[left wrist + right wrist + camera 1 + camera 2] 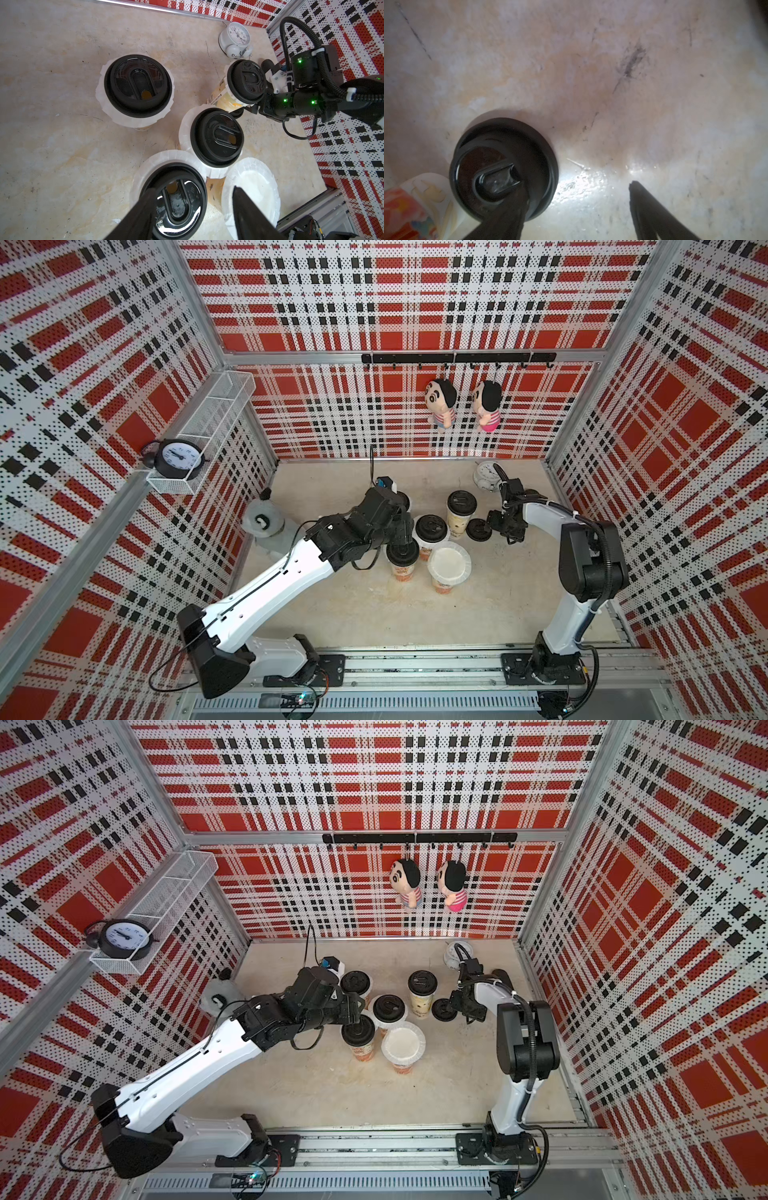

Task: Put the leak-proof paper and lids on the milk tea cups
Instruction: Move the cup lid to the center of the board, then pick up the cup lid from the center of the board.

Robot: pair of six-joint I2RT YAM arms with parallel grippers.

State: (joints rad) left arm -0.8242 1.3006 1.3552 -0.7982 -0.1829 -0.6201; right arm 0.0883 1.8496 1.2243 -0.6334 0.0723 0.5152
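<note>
Five milk tea cups (419,1006) stand clustered mid-table, and every one shows a frill of leak-proof paper (449,565) over its mouth. Four carry black lids (138,85) on top of the paper. The fifth, at 5 o'clock of the cluster in both top views, has its sheet bare. So the papering itself looks finished, and capping looks to be the step in hand.

The left gripper (194,188) hangs over the lidded cup at 7 o'clock with its fingers spread apart. One is above that lid and one above the bare sheet beside it, clamped on nothing. The right gripper (575,184) is low at 3 o'clock, fingers also apart: one over a loose lid (500,145) lying flat on the table (374,614), the other over bare surface.

The next move probably calls for straddling that lid's rim and closing on it. The lid would then go toward 5 o'clock, set down squarely without dragging the thin sheet off-centre.
</note>
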